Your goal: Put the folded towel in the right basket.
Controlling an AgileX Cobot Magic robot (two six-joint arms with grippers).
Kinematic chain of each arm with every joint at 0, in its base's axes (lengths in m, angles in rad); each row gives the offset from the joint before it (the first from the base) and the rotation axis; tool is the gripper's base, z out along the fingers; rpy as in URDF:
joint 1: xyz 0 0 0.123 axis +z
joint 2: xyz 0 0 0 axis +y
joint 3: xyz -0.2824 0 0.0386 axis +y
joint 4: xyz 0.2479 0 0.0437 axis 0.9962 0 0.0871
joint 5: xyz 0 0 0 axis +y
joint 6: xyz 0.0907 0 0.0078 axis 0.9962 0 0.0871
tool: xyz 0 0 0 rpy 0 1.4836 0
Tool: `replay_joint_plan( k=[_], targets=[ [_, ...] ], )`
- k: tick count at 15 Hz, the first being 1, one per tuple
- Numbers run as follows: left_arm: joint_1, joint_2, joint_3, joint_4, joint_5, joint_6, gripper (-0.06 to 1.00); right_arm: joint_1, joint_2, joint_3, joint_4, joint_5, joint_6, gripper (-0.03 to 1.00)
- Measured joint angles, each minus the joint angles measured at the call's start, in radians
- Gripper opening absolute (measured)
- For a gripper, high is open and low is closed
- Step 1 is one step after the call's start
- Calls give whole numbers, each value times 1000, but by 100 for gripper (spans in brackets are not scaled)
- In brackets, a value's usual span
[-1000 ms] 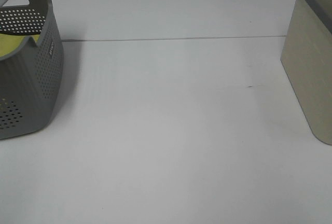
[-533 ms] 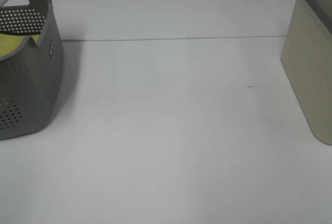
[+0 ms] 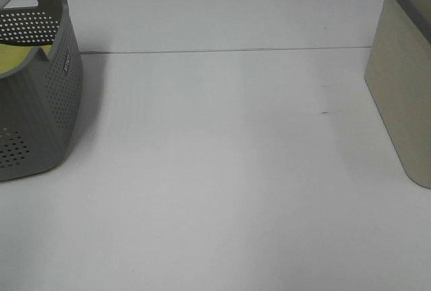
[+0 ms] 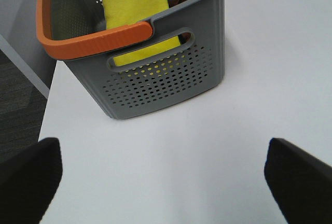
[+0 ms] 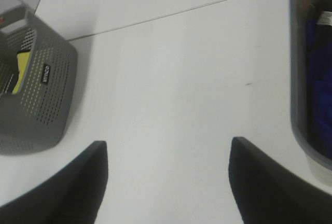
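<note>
Inside left basket point(image 4: 166, 81) lies folded towel point(image 4: 134, 7); L & R jaws both apart, empty.

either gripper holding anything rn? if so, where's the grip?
Nothing is held. The left gripper and the right gripper are both open with only table between their fingers. The yellow towel lies in the gray basket.

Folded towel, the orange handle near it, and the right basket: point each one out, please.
folded towel point(image 4: 135, 9): left wrist view, middle of its yellow top face.
orange handle point(image 4: 104, 40): left wrist view, its straight front stretch.
right basket point(image 3: 404, 102): exterior high view, its beige side wall.
</note>
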Motion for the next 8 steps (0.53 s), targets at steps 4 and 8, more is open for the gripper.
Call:
replay_joint_plan(
  k=[4, 8],
  targets=[
    [0, 0, 0, 0, 0, 0, 99, 137, -225, 0, -157, 50, 31, 64],
    [0, 0, 0, 0, 0, 0, 99, 142, -467, 146, -244, 45, 136, 64]
  ],
)
